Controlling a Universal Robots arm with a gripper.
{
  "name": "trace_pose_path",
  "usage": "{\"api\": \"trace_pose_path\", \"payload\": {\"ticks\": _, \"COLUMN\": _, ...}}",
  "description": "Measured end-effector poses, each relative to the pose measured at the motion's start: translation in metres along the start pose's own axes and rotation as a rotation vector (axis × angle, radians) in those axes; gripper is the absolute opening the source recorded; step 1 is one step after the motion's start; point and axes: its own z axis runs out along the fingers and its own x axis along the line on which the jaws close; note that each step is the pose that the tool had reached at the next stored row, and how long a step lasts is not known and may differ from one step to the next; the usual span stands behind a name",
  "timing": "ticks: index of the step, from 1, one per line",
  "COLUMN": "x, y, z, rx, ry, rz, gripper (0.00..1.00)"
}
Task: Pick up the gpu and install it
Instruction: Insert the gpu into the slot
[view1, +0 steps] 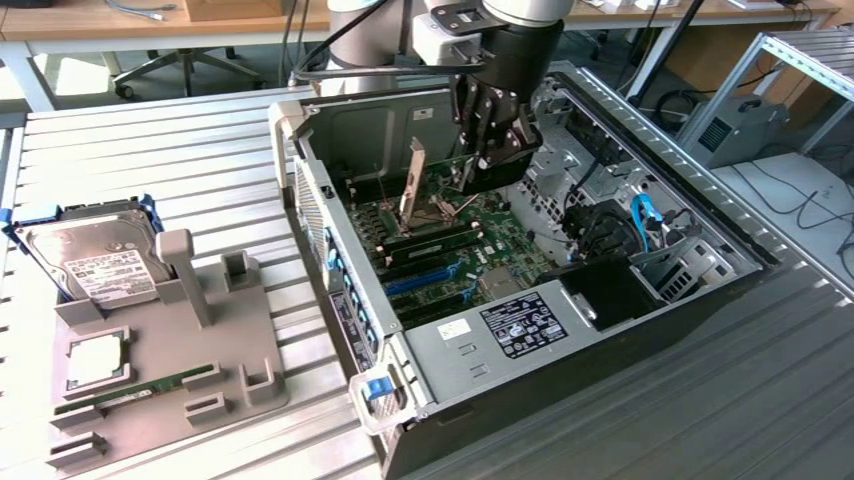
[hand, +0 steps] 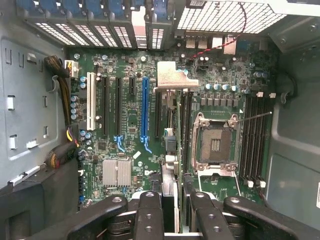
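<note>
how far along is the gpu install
Pickup looks done: the claw is closed on the gpu, held edge-down inside the open computer case, its silver bracket toward the rear grille. In hand: the card hangs over the motherboard, above the expansion slots. Left: it is not yet seated; the blue slot is empty.

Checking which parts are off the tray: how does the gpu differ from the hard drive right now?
The gpu is held edge-on by the claw above the motherboard inside the case; the hard drive leans on the grey tray, outside the case. The gpu is a thin card with a silver end bracket; the hard drive is a thicker silver box with a white label. Both are flat rectangular computer parts.
</note>
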Motion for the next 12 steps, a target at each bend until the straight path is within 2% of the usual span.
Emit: {"api": "trace_pose_path", "payload": {"ticks": 12, "x": 0.0014, "y": 0.0029, "z": 0.0005, "rx": 0.0000, "ry": -0.0001, "rz": 0.000, "gripper": 0.27}}
